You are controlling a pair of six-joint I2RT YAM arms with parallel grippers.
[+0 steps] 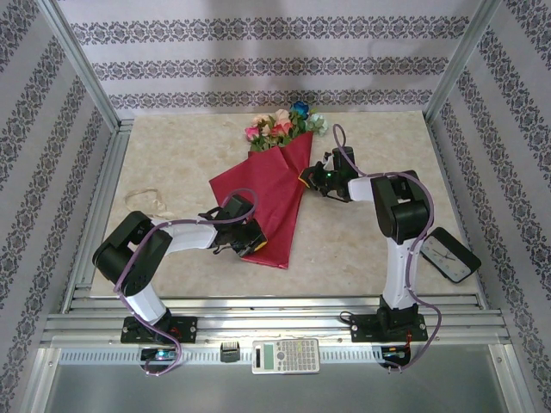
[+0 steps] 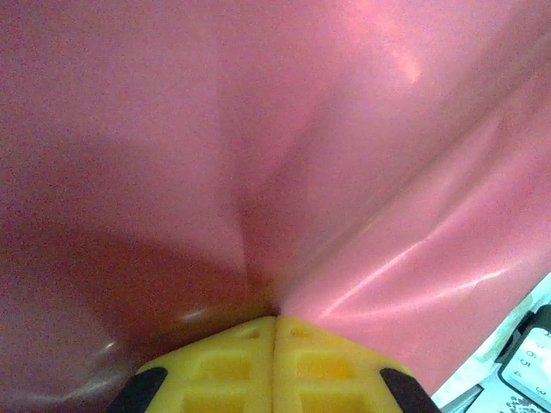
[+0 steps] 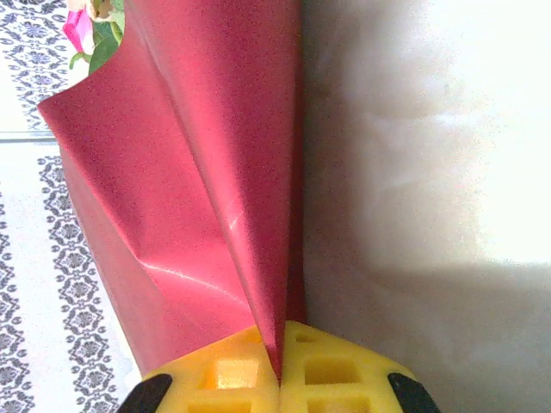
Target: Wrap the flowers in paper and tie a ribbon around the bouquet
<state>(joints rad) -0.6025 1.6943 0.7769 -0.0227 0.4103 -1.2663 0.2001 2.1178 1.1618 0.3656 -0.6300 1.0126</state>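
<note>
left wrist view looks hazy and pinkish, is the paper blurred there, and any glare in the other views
Left wrist: the paper is soft and washed pink, too close to focus, with pale glare streaks at right. Right wrist: creases sharper, but the table is blown out white. Top external: evenly lit and sharp.

The left end effector (image 1: 251, 247) sits at 2 o'clock from its base, the right end effector (image 1: 307, 178) at 11 o'clock. Both elbows are bent, and both pairs of yellow fingers (image 2: 215, 366) pinch the paper (image 1: 275, 194).
</note>
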